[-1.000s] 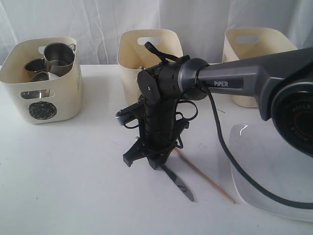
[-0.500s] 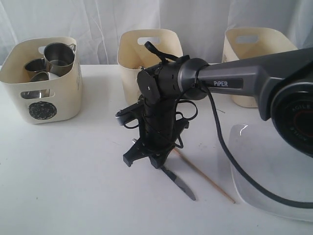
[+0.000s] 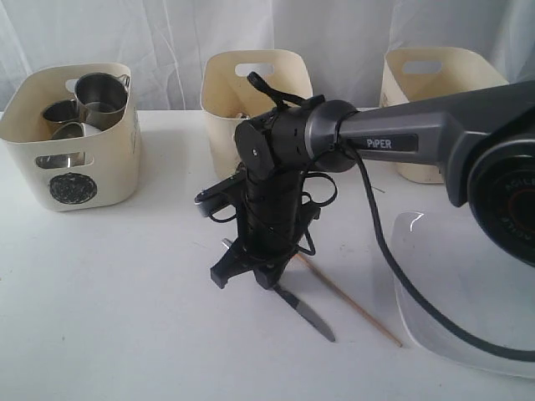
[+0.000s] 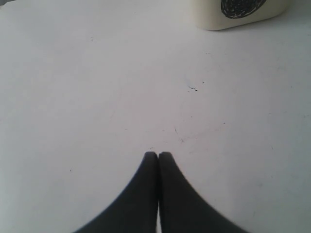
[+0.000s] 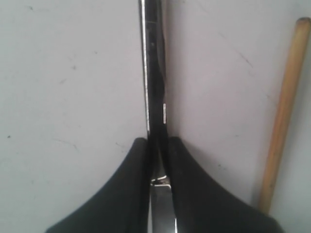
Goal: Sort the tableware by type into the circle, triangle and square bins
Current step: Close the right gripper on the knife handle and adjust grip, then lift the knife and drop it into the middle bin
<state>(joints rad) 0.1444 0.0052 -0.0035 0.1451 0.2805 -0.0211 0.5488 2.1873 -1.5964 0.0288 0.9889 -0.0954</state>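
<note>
Pinching knife [image 5: 154,87] in narrowed right tool [image 5: 155,141], probably to lift it off counter [image 5: 73,97]; left tool [image 4: 158,154] closed, empty.

A white counter [image 3: 125,317] fills the lower part of the exterior view. It is smooth and matte, and the wrist views show a few tiny dark specks and faint scuff lines on it. Behind its far edge a white curtain [image 3: 167,33] hangs in soft vertical folds across the whole width. The light is even and diffuse, casting only pale, soft-edged shadows on the counter.
</note>
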